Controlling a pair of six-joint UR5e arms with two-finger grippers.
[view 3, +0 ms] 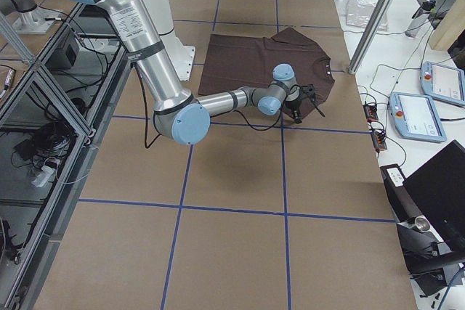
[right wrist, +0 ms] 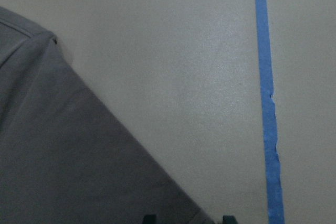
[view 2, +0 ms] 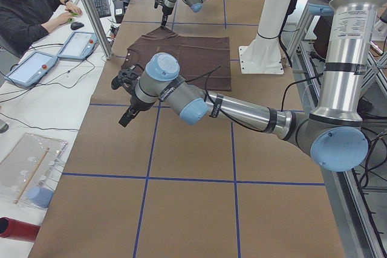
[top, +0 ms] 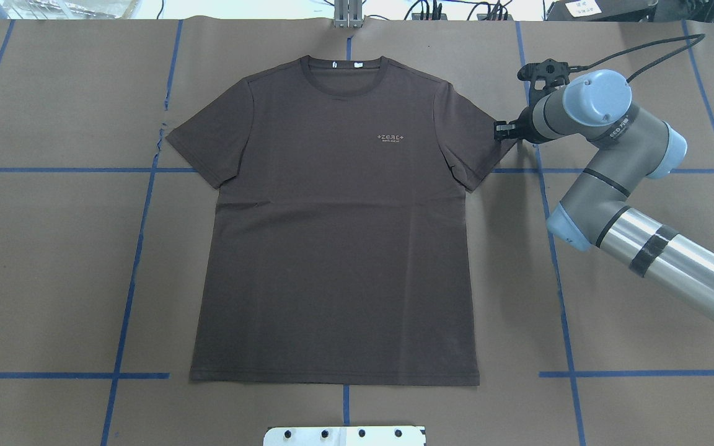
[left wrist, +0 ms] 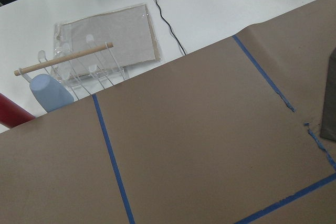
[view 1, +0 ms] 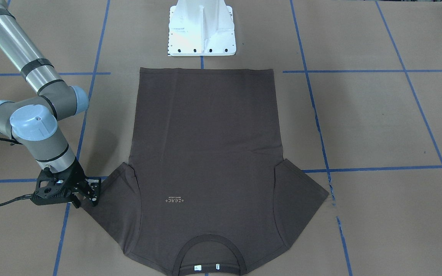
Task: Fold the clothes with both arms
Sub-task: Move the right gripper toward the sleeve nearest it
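The dark brown T-shirt (top: 338,229) lies flat and spread on the brown paper, collar (top: 348,68) at the far side, both sleeves out. My right gripper (view 1: 88,195) points down at the tip of the shirt's right-hand sleeve (top: 478,145). It is open: in the right wrist view its two fingertips (right wrist: 149,217) stand apart at the bottom edge, with the sleeve hem (right wrist: 79,145) running between them. My left gripper (view 2: 126,118) shows only in the exterior left view, hovering over bare paper beside the shirt. I cannot tell whether it is open or shut.
The white base block (view 1: 202,30) stands behind the shirt's hem. Blue tape lines (top: 140,248) cross the paper. A clear rack with a wooden dowel (left wrist: 63,59) and a blue cup (left wrist: 50,93) sit past the table's left end. A person (view 2: 30,10) sits at a side desk.
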